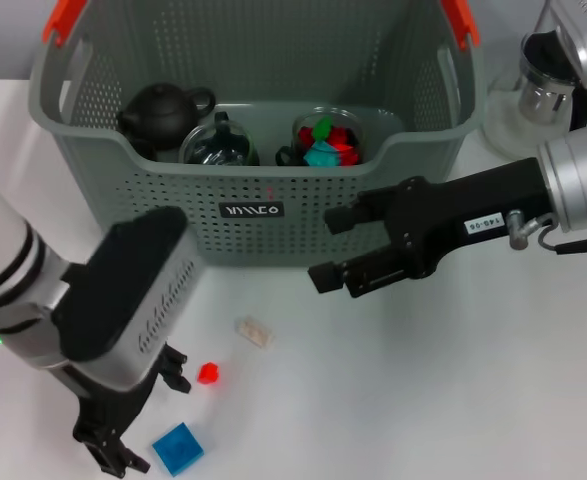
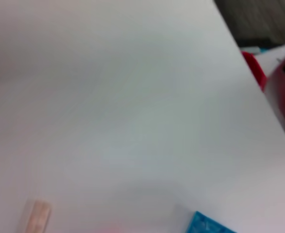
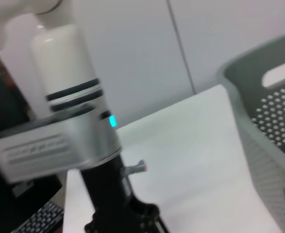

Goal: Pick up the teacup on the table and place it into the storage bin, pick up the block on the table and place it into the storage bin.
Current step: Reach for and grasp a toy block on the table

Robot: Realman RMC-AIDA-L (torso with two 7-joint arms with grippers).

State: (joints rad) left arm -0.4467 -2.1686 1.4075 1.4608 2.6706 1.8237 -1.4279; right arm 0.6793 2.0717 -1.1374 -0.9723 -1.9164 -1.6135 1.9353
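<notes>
Storage bin — a large grey-green plastic basket with perforated walls, orange-red handle ends and a small black label with white letters — stands at the far middle of the white table. Inside it sit a dark round teapot, a glass cup and a clear cup holding red, green and blue pieces.

Left gripper hangs low over the near left of the table, its black fingers spread apart, one on each side of the gap, with a flat blue block just to their right. Right gripper reaches in from the right, just in front of the bin's near wall, its black fingers apart and holding nothing.

Near the left gripper lie a small red block and, farther toward the bin, a pale wooden block — rectangular, smooth-sided.
</notes>
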